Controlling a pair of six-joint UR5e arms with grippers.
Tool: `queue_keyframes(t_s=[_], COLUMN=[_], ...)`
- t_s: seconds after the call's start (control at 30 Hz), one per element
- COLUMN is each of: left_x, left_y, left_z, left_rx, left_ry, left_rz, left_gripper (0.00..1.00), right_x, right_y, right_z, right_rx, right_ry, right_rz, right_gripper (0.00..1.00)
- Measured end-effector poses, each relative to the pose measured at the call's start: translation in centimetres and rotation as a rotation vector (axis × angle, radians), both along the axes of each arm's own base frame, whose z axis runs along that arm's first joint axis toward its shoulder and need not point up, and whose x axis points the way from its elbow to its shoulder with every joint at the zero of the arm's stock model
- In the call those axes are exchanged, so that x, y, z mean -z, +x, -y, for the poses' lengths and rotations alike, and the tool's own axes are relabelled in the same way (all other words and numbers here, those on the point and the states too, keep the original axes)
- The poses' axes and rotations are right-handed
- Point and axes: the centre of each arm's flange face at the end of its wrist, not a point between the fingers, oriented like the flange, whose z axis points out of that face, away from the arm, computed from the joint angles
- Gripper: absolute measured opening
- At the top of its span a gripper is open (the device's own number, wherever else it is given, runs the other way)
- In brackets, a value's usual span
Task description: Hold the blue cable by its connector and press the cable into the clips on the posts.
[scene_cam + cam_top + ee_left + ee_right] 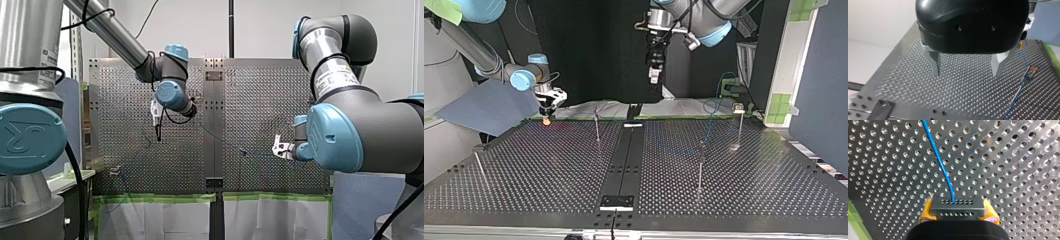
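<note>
Right wrist view | thin blue cable (pixel 939 162) | connector (pixel 957 208), apparently grey, pinched by right fingers (pixel 925 213) | left fingers (pixel 934 62) spread

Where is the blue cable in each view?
Front view: blue cable, faint, mid-table, left of my right gripper.
Top view: cable right of centre, near a post.
Left wrist view: cable beside my open left gripper.
Right wrist view: cable runs ahead from the connector.
Shared landmark: perforated table.

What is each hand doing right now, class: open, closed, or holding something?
Left hand: open, holding nothing.
Right hand: closed on the connector of the blue cable.
</note>
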Motion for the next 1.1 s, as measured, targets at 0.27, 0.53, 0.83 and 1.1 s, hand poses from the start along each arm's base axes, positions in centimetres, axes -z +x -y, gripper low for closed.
queue_keyframes(t_s=[0.27,0.53,0.83,1.1], left_x=[1.0,2.2,2.5,2.5], left_y=[-1.9,-2.8,-2.8,-2.8], left_z=[-1.8,-2.4,-2.3,-2.3], left_rx=[0.015,0.041,0.049,0.05], left_ry=[0.013,-0.006,-0.005,-0.005], left_rz=[-0.013,-0.008,-0.008,-0.008], left_gripper=[1.0,1.0,1.0,1.0], right_x=[0.0,0.1,0.1,0.1], right_y=[0.1,0.4,0.5,0.5], right_z=[-0.1,-0.3,-0.3,-0.3], right_rx=[-0.002,-0.007,-0.007,-0.007], right_ry=[0.004,0.01,0.011,0.011], right_rz=[0.0,0.005,0.006,0.006], right_gripper=[0.0,0.0,0.0,0.0])
